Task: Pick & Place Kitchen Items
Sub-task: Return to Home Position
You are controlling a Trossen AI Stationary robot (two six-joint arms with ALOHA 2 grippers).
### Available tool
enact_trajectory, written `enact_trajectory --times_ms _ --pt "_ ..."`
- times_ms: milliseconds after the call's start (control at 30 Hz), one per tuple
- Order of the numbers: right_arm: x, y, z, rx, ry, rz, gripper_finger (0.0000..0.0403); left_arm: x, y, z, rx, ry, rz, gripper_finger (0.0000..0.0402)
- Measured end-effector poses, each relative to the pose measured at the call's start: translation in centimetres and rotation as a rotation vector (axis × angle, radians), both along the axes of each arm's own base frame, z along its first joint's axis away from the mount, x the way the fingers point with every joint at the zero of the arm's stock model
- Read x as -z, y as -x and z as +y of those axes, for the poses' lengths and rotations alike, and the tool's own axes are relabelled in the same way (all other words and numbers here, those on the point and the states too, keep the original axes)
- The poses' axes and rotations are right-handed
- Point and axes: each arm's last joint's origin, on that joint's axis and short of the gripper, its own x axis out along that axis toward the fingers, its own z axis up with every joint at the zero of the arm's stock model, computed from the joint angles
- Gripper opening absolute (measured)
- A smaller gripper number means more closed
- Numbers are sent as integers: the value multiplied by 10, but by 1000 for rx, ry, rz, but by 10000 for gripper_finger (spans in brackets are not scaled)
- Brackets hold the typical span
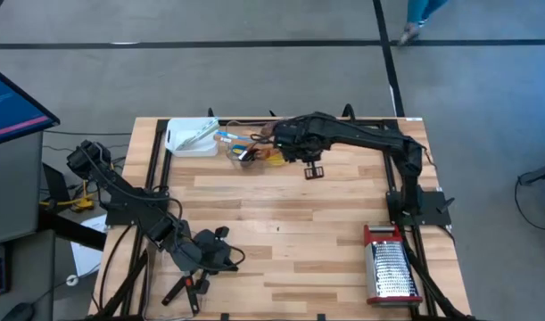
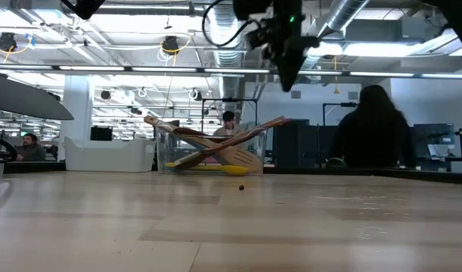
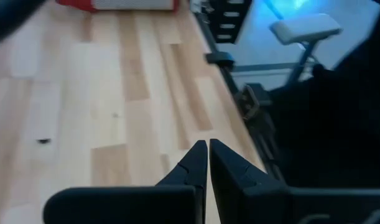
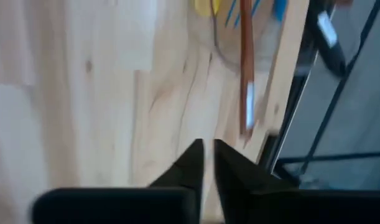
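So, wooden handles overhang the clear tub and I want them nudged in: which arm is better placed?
Right. The right gripper hangs just beside the clear tub at the far edge of the table; the left gripper sits at the near left corner, far off.

no readable text, labels, brands, numbers or signs in any view

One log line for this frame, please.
right gripper shut, empty, raised beside clear bin | utensils in bin | left gripper shut, empty
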Motion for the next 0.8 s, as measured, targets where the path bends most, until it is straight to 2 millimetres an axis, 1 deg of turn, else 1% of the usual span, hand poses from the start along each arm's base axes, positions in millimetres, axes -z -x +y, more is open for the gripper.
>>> enact_trajectory --times_ms 67,167,267,367,433,533,633,700,800 --pt "-13 11 4 44 -19 -10 8 0 0 1 -33 -19 -14 3" --pt "-33 30 8 101 -121 -107 10 0 -1 3 -93 -52 -37 3" --pt "-51 51 14 105 -193 -228 3 -1 -1 5 -140 -76 -57 3" --pt "-66 75 23 92 -201 -365 4 -1 -1 5 -126 -116 -70 3" --pt "-72 93 29 94 -203 -457 2 -1 -1 5 -95 -165 -83 3" --pt "-72 116 39 98 -206 -593 2 -1 -3 6 -75 -220 -98 3" --pt "-64 136 52 94 -226 -719 1 -1 -6 11 -100 -241 -108 3" --pt "-53 148 61 77 -244 -772 1 -1 -10 17 -128 -247 -109 3" --pt "-32 160 72 50 -256 -856 1 -2 -18 28 -152 -293 -116 3"
